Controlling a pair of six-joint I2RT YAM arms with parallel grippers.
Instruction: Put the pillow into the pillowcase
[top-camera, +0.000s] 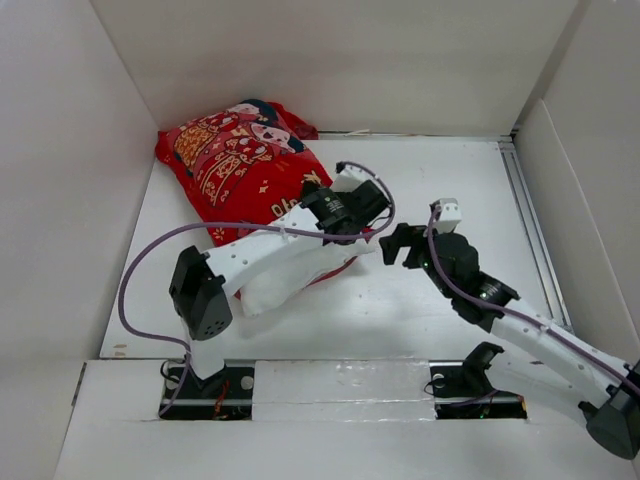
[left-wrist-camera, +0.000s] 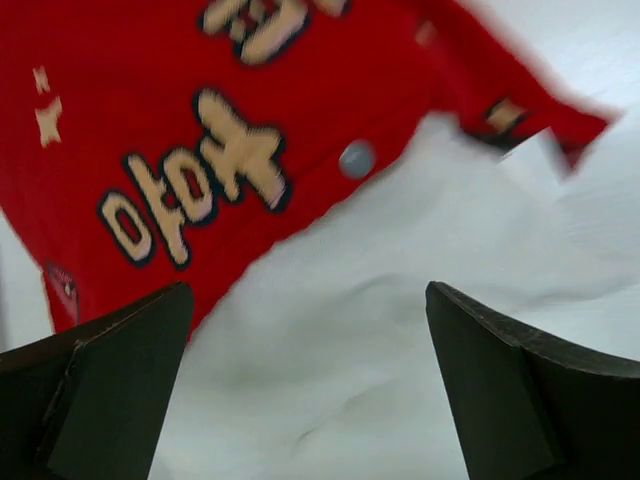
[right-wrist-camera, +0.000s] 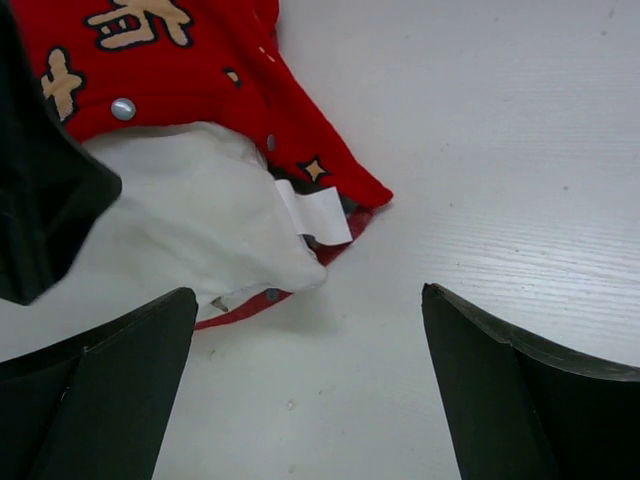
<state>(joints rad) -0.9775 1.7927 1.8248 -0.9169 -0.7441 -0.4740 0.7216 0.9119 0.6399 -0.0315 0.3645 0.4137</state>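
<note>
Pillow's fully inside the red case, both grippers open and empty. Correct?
No. The right wrist view shows the pillow partly sticking out of the pillowcase mouth. The left gripper and right gripper are open and empty, as stated.

Top view: left arm (top-camera: 262, 254) hides most of pillow (top-camera: 285, 284) & near end of pillowcase (top-camera: 235, 160); left wrist view blurred, pillowcase cut off top & left edges
</note>
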